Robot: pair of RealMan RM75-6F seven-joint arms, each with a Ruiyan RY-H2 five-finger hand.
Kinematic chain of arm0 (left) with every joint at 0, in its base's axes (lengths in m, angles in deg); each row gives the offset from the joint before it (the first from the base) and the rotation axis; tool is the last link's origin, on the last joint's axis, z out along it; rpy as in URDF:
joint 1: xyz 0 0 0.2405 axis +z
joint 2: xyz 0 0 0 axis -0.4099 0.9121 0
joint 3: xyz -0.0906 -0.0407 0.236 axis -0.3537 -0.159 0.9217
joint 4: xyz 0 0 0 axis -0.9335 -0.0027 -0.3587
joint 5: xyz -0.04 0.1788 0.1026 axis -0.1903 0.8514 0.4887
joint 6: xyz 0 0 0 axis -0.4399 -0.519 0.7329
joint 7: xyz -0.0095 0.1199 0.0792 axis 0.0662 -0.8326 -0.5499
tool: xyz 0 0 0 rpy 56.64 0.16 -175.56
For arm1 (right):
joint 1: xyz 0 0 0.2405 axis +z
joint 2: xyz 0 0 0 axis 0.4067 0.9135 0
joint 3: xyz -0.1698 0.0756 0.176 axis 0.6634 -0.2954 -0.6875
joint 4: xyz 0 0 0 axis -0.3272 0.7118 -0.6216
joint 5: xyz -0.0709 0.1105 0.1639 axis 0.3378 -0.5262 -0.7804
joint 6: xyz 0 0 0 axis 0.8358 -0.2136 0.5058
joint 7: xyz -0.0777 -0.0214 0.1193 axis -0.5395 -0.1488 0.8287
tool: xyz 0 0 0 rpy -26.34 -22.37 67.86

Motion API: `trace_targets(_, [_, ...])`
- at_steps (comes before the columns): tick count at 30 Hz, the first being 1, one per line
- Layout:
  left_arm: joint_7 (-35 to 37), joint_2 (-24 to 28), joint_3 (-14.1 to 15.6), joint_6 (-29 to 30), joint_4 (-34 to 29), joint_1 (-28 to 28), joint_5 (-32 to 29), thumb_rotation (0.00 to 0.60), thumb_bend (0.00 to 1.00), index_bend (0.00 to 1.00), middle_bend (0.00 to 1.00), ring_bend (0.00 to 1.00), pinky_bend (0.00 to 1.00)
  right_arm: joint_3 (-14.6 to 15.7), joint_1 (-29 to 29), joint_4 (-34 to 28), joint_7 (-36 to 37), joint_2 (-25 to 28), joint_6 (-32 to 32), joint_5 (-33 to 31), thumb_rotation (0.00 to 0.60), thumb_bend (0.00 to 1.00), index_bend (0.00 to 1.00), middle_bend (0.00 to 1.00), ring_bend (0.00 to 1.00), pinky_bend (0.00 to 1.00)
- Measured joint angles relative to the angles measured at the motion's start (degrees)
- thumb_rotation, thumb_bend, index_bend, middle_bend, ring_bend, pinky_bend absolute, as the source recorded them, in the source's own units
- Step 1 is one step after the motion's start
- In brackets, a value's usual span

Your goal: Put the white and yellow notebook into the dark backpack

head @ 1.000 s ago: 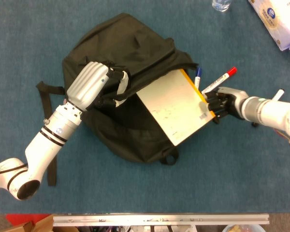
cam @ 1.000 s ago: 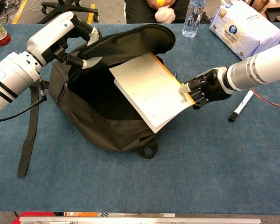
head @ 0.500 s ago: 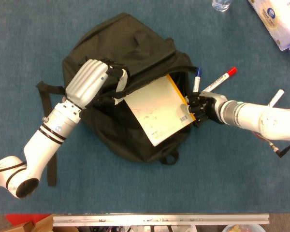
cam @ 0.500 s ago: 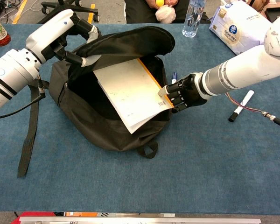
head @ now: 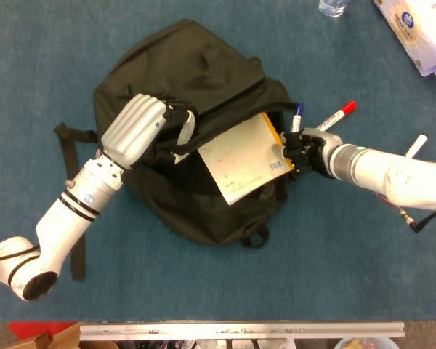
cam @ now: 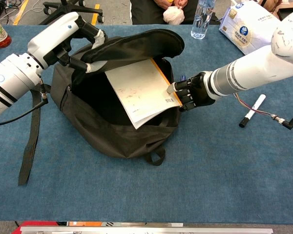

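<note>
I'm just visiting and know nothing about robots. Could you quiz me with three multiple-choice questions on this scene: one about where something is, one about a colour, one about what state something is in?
1. Where is the notebook?
A. Flat on the table beside the bag
B. Partly inside the backpack's opening
C. Under the water bottle

2. What colour is the cap of the marker lying just above the right robot hand in the head view?
A. Red
B. Green
C. Yellow

3. What is the left robot hand doing?
A. Resting flat on the table
B. Holding a marker
C. Holding up the backpack's flap

Answers:
1 B: its far end lies within the open mouth of the backpack, while the right robot hand grips its near corner.
2 A: the cap at its upper end is red.
3 C: its fingers grip the raised flap, keeping the mouth open.
</note>
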Motion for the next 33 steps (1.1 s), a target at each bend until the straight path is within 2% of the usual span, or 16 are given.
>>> trace_targets(12, [-0.49,-0.04,0.09,-0.36,-0.23,-0.3,-0.39,0.6,0.37,0.8,0.59,0.52,0.43,-1.97,1.45,0.92,-0.55,-2.87,-4.8,-4.98,0.6,0.43,0.87,0.74,0.61,0.76])
trace_targets(15, [-0.66,-0.1,0.1,-0.46,-0.23,-0.35,-0.52,0.6,0.37,0.8,0.59,0.52,0.43,-3.27,1.38,1.05,-1.13,-3.45,-5.77,-5.94,0.6,0.43,0.86,0.71,0.58,0.76])
trace_targets(17, [-0.74,-0.06,0.16,-0.52,-0.2,-0.33,-0.64,0.6,0.37,0.8,0.59,0.52,0.43,-4.24,0.92,0.96,-1.65,-3.51,-6.17,-5.89,0.6,0.43,0.82,0.67,0.55,0.76])
trace_targets(29, [-0.51,0.57,0.46,-0.64,-0.37,0.05,-1.18,0.6,0.37,0.8,0.59,0.51,0.43,-13.42,-9.49,-0.86,-4.48,-1.85,-3.91,1.82,0.6,0.41,0.18,0.3,0.21,0.43])
trace_targets(33, [-0.51,0.76,0.59,-0.66,-0.4,0.17,-1.22,0.6,0.37,0.8,0.59,0.51,0.43,-16.37,-12.91,-1.0,-5.81,-1.52,-2.29,5.45,0.6,0.41,0.03,0.2,0.14,0.36])
